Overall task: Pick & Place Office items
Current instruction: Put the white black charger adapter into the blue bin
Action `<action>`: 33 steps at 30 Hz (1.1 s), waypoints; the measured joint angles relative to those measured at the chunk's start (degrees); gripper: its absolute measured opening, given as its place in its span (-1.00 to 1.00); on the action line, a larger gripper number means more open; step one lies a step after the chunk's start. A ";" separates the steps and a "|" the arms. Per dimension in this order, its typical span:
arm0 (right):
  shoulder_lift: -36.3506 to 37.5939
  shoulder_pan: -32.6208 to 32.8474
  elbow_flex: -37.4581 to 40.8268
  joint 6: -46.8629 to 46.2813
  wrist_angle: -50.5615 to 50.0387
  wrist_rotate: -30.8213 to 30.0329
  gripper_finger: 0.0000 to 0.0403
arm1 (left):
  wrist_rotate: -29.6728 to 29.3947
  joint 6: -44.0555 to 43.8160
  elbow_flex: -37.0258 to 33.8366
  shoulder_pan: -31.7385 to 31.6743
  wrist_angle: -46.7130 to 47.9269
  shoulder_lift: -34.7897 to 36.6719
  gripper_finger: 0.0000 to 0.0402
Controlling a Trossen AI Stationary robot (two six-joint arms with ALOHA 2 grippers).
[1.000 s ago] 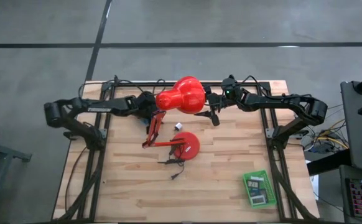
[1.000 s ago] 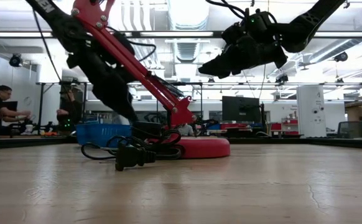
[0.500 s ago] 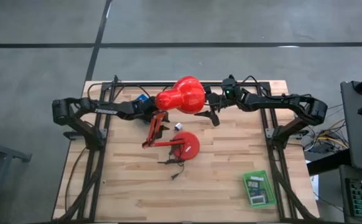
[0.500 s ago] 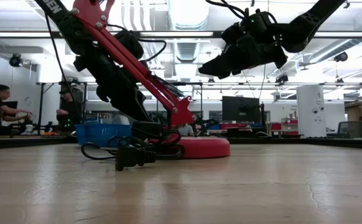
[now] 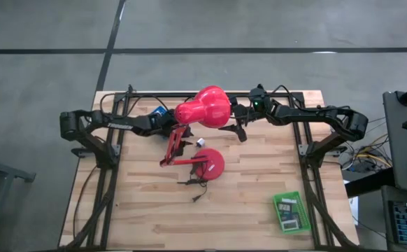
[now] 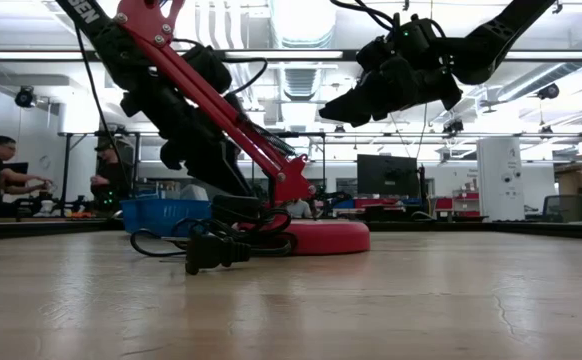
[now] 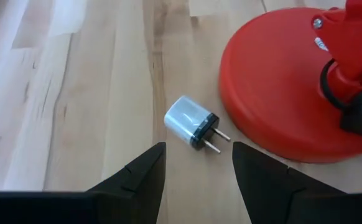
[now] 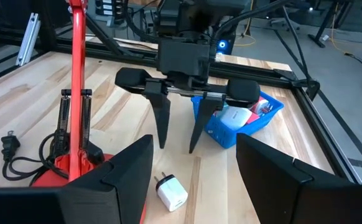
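left gripper (image 8: 176, 146) spread, hanging just above white plug adapter (image 7: 191, 122) beside red lamp base (image 7: 280, 93); right gripper (image 8: 193, 168) spread, raised nearby.

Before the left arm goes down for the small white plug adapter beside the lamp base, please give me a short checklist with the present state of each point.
1. Left gripper open, holding nothing: ok.
2. White plug adapter in line between its fingers: ok.
3. Adapter apart from red lamp base: ok, but the gap is narrow.
4. Adapter's prongs point toward the base: cannot tell if they will hinder the grip.
5. Right gripper raised, away from the adapter: ok.
6. Blue tray behind the left gripper, already holding items: ok.
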State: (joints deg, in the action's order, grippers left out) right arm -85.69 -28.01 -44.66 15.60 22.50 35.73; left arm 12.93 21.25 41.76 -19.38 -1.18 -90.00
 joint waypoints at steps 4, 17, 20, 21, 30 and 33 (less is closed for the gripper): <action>0.00 0.00 0.00 0.00 0.02 -1.26 0.11 | 0.11 0.45 -0.25 0.00 -0.50 0.00 -0.05; -0.01 0.24 0.02 -2.12 -1.41 -1.32 0.11 | -2.24 -7.13 -0.84 0.07 1.72 -4.04 -0.05; -0.02 0.42 0.02 -2.26 -1.66 -1.29 0.11 | -2.38 -7.19 -0.48 0.07 1.06 -6.30 -0.05; -0.02 0.42 0.02 -2.26 -1.64 -1.27 0.11 | -2.44 -7.35 -0.33 0.07 0.80 -6.93 -0.05; -0.02 0.41 0.02 -3.39 -1.63 -1.31 0.11 | -1.97 -6.62 1.38 0.28 0.52 -8.49 -0.05; -0.02 0.39 0.02 -3.41 -1.75 -1.32 0.11 | -1.76 -6.19 1.80 0.44 0.23 -8.19 -0.05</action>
State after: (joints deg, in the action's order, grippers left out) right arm -85.71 -27.62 -44.64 12.19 20.75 34.41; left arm 11.16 15.06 43.55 -18.94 -0.95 -98.19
